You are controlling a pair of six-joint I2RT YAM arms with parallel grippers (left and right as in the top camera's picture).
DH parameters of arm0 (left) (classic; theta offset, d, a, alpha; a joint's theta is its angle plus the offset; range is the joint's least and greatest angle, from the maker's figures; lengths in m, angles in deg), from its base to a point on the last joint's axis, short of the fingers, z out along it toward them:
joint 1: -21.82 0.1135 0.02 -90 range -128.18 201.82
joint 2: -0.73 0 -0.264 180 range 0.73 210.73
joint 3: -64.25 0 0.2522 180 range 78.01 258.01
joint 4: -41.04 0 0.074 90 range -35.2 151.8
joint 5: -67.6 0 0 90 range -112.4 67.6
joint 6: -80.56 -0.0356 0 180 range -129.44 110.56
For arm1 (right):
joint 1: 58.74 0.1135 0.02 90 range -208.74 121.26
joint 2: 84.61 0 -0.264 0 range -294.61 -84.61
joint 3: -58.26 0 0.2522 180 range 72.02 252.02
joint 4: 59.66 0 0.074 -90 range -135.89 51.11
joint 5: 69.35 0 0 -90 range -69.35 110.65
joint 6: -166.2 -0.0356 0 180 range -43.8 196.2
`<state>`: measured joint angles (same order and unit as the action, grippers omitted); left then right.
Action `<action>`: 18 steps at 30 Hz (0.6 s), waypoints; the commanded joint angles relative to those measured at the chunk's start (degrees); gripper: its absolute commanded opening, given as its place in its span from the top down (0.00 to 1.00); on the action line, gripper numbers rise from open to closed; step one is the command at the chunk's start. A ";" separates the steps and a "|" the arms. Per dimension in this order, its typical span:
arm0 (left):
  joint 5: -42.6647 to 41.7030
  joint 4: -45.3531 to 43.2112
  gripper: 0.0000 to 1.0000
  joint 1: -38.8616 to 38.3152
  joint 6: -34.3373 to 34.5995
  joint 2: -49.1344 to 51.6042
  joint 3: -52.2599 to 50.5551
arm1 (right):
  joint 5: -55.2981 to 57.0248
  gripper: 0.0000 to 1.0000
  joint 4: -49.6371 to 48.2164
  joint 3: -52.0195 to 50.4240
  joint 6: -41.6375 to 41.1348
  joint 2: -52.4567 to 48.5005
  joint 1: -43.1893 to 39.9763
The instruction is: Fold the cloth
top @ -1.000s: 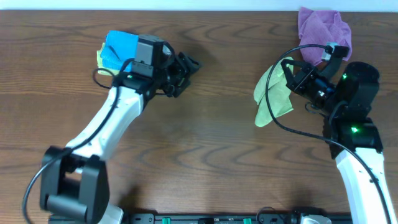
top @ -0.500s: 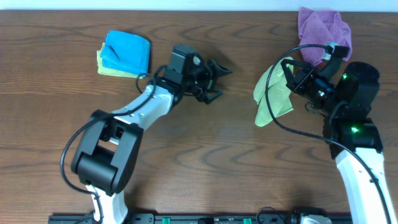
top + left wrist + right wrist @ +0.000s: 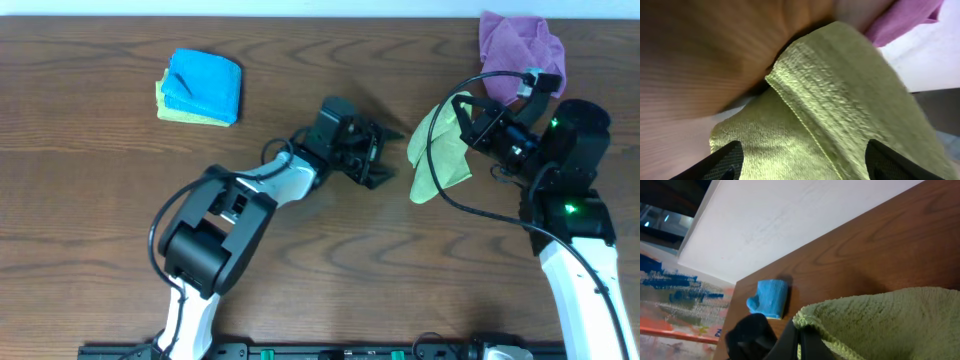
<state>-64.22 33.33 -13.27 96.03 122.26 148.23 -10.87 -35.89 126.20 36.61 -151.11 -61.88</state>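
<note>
A lime green cloth [image 3: 436, 152] hangs bunched at the right of the table, lifted at its top edge. My right gripper [image 3: 464, 118] is shut on that edge; the right wrist view shows the cloth's hem [image 3: 875, 315] pinched between the fingers [image 3: 801, 339]. My left gripper [image 3: 382, 158] is open, just left of the cloth. In the left wrist view the green cloth [image 3: 830, 115] fills the frame between the two spread fingertips [image 3: 800, 162].
A folded blue cloth on a yellow-green one [image 3: 200, 86] lies at the back left. A crumpled purple cloth [image 3: 520, 42] lies at the back right, also seen in the left wrist view [image 3: 900, 25]. The wooden table [image 3: 300, 280] stretches in front.
My left arm has swept right from the folded stack to the green cloth. The right arm and the cloth it holds have not moved.
</note>
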 commanded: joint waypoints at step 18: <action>13.22 -1.18 0.19 -5.66 13.94 0.98 0.98 | -0.50 0.99 0.11 0.96 1.09 0.17 0.61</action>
<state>-53.71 32.67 -17.79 106.48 122.61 148.23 -10.87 -35.85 126.20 36.61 -151.11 -61.88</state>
